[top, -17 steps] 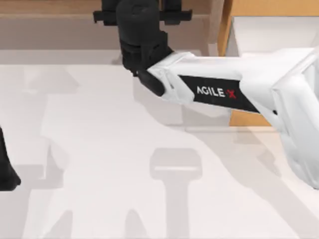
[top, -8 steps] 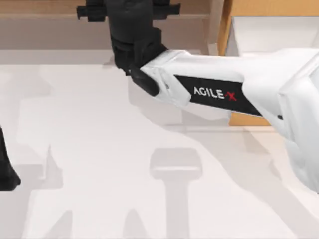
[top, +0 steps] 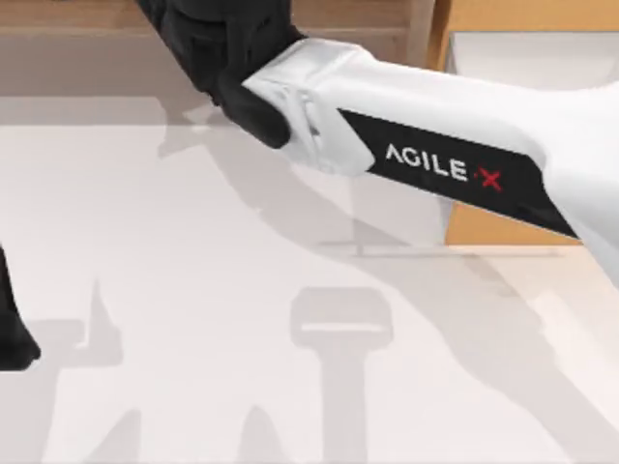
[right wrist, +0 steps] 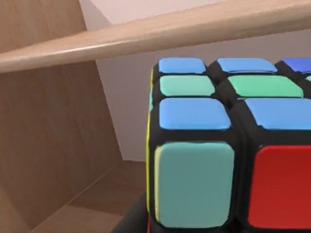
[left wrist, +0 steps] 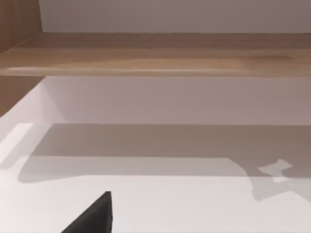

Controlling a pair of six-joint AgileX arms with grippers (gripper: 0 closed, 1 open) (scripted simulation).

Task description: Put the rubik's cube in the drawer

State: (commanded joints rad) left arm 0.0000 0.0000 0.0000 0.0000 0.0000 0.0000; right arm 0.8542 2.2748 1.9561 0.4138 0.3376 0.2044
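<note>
**Right arm holds the cube close, up by the shelf, drawer off to the right**

Seen from above, the white right arm (top: 455,145) reaches from the right edge across to the far left-centre of the pale surface (top: 193,290). Its dark wrist end sits at the top of the frame, against a long wooden shelf (top: 87,14). The drawer (top: 503,227), a light wooden box with a white inside, sits at the far right, partly under that arm. From here the jaws and the cube are hidden by the wrist.

The right wrist camera supplies what the overhead one lacks. The rubik's cube (right wrist: 228,145) sits very close to the lens, with blue, green, teal and red squares between black lines. Wooden shelf boards run behind it. A dark part of the right gripper (right wrist: 133,218) shows just below the cube. Sitting this close, the cube is probably pinched in the jaws, though the fingers themselves are hidden, so I cannot tell for certain.

The cube looks to be at the shelf, well apart from the drawer, so the carry across is not yet done.

The left arm (top: 12,329) rests at the left edge. Its wrist camera faces the shelf across bare surface, with a dark tip of the left gripper (left wrist: 95,216) at the frame's edge; whether its jaws are spread I cannot tell.
</note>
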